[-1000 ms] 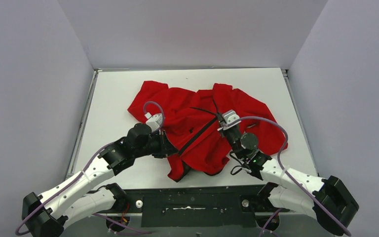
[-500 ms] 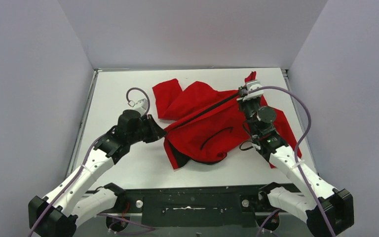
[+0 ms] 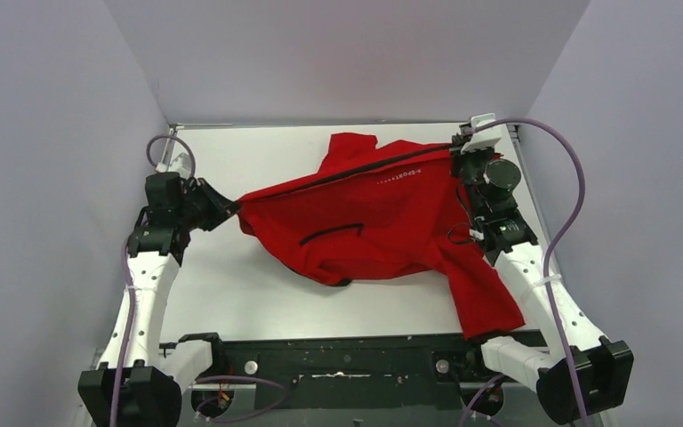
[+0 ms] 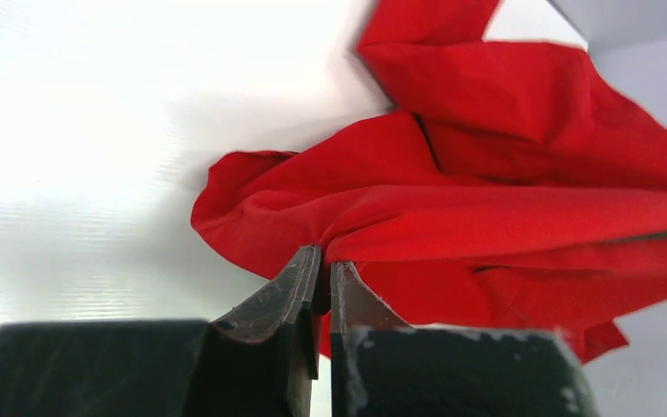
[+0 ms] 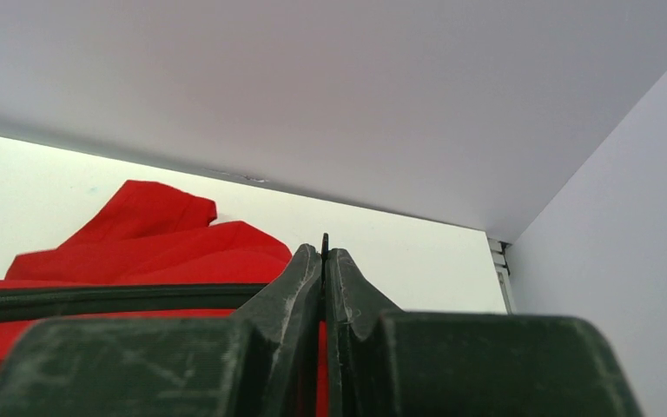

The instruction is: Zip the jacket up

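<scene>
Your white desk (image 3: 231,294) sits boxed in by plain grey walls (image 3: 347,53) on three sides. The jacket (image 3: 365,213) spans the far half, pulled taut, with one sleeve trailing to the near right edge. Your left gripper (image 3: 230,210) pinches red fabric near the left edge. Your right gripper (image 3: 458,153) is clamped on the jacket at the dark zipper (image 3: 365,171) end, by the far right corner.
</scene>
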Robot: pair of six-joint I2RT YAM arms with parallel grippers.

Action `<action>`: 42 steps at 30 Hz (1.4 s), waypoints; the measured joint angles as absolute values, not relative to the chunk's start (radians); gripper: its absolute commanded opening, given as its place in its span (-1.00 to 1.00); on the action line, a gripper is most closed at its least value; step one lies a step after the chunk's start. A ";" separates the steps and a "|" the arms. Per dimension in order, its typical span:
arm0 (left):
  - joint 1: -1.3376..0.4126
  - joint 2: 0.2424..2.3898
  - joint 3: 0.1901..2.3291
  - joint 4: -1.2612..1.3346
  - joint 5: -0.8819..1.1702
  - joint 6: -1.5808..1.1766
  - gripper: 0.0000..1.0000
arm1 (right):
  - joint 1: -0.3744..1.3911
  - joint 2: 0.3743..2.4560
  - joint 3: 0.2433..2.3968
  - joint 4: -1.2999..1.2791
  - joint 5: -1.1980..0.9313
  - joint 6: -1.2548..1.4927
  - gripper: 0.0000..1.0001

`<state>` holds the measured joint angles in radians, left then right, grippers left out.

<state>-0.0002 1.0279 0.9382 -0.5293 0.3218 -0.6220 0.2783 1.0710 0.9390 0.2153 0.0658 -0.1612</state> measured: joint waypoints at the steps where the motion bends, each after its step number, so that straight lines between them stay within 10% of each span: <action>1: 0.028 1.028 0.942 -0.530 0.324 -0.620 -1.00 | 0.265 1.071 0.939 0.208 0.057 -0.154 -1.00; 42: 0.184 0.945 0.816 -0.518 0.358 -0.659 -1.00 | -0.041 0.940 0.641 0.229 0.078 0.226 -1.00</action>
